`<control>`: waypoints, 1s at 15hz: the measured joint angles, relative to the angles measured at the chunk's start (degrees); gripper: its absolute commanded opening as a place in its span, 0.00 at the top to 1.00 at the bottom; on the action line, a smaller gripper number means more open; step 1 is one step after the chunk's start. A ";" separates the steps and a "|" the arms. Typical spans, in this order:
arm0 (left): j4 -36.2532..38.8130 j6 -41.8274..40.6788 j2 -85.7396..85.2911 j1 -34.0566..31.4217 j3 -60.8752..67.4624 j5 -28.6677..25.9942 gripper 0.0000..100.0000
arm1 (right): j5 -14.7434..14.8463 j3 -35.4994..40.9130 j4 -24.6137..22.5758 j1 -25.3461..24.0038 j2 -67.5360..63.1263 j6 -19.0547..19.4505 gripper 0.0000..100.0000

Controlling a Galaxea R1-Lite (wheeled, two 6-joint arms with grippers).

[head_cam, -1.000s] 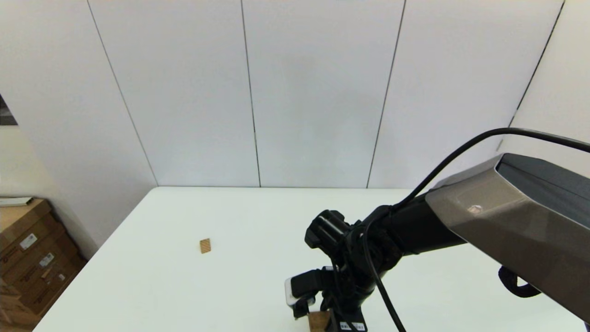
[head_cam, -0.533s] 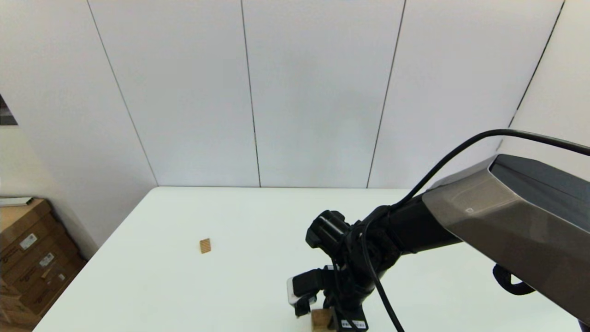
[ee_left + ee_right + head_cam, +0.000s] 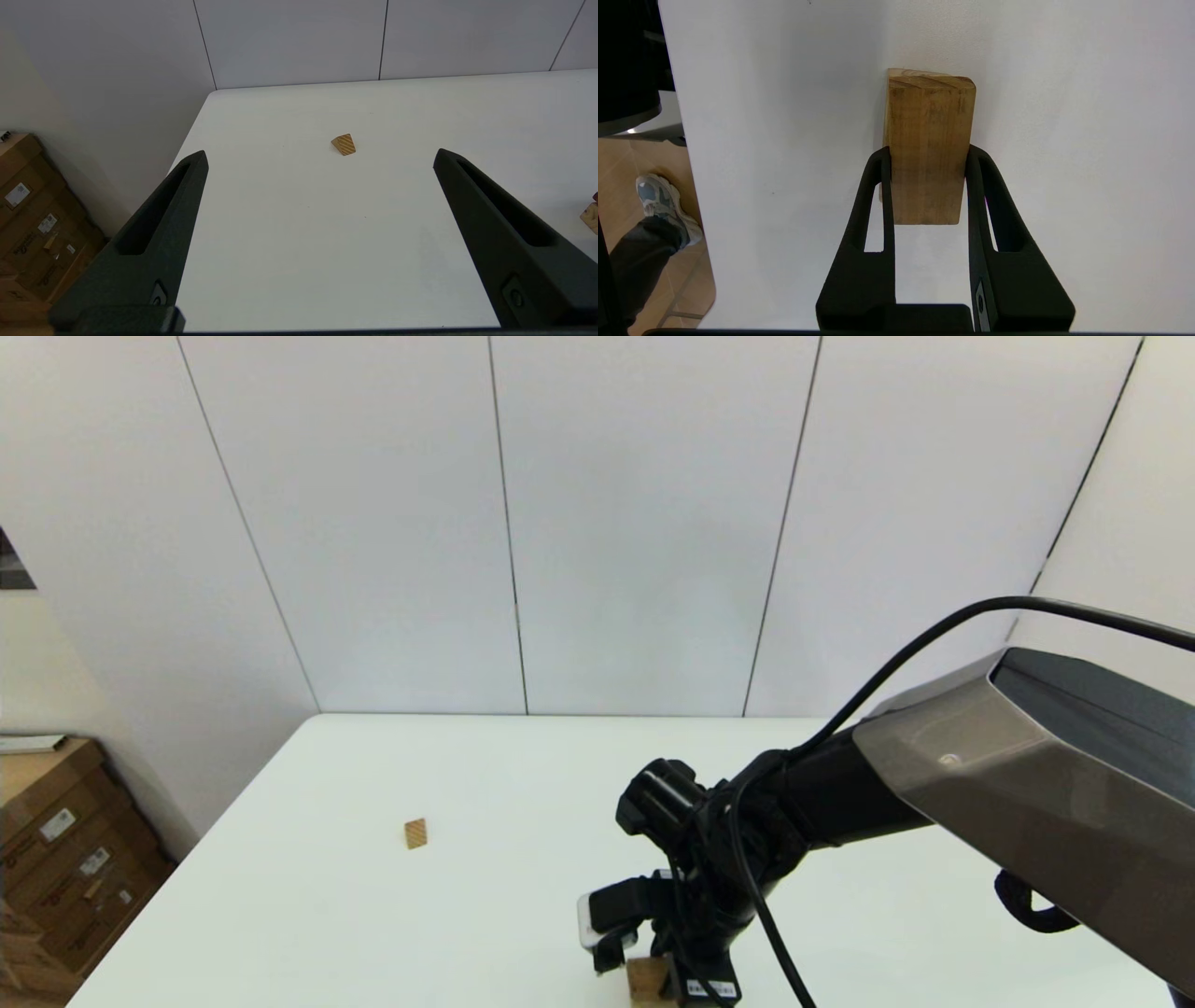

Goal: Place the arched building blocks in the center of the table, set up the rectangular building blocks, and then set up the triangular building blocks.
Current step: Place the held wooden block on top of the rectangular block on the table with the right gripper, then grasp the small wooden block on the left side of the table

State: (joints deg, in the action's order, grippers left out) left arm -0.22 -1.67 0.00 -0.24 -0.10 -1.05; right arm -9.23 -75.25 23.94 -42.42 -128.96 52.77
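The white worktop (image 3: 448,915) fills the lower half of the head view, with grey wall panels behind it and stacked cardboard boxes (image 3: 56,859) on the floor off its left edge. In the right wrist view a person's leg and shoe (image 3: 658,205) stand on the floor beyond the worktop's edge.

The right arm reaches in from the right across the near part of the worktop, its wrist bent downward. The right claw (image 3: 927,161) is closed on a brown wooden block (image 3: 927,144): each finger presses a long side of it, and about half of the block sticks out past the fingertips. The block looks solid and oblong with rounded corners, which suits the rectangular building blocks, and no arch cut-out shows on the faces in view. In the head view it sits at the near edge of the picture, mostly hidden under the claw; whether it touches the worktop or is held just above it cannot be told.

The left claw (image 3: 320,156) is spread wide with nothing between its fingers, held above the left part of the worktop.

The triangular building blocks (image 3: 415,833), a small striped wedge, lies alone on the left part of the worktop, well apart from the right claw and well ahead of the left claw's fingertips
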 measured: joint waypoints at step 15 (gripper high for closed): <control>0.01 -0.01 0.00 0.00 0.00 0.00 0.00 | 0.24 0.01 0.67 -0.54 -0.06 0.09 0.00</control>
State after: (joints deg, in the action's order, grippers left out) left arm -0.21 -1.68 0.00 -0.24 -0.10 -1.05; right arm -8.98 -75.24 24.61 -42.96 -129.03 52.86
